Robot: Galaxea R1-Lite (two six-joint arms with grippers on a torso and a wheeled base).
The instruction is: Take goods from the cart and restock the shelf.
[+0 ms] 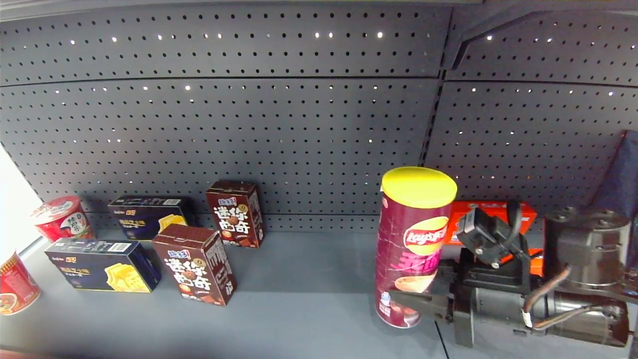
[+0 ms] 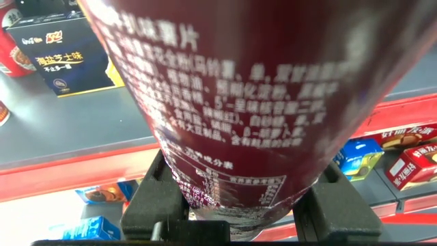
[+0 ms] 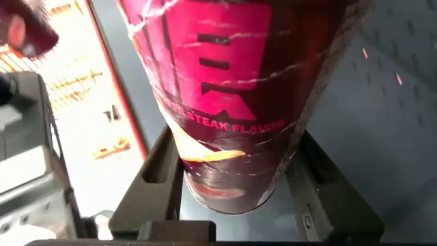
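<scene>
Gripping one chip can in each hand at the shelf.

Right hand (image 1: 421, 294): closed low on the purple chip can (image 1: 413, 234), which is upright with its yellow lid up and its base at the grey shelf (image 1: 309, 294), toward my right. An orange box (image 1: 523, 212) lies just behind it against the pegboard back (image 1: 249, 124). Left hand (image 2: 249, 205): closed around my second chip can (image 2: 259, 89), small print facing the wrist, held in front of the shelf's red front edge (image 2: 68, 174); blue and red packets (image 2: 358, 157) sit on a lower level beyond. Well apart to my left on the shelf: rear brown box (image 1: 235, 213), front brown box (image 1: 195, 263), rear dark-blue box (image 1: 149, 215), front dark-blue box (image 1: 102, 264), rear red cup (image 1: 62, 218), and front red cup (image 1: 15, 289) at the far end.
</scene>
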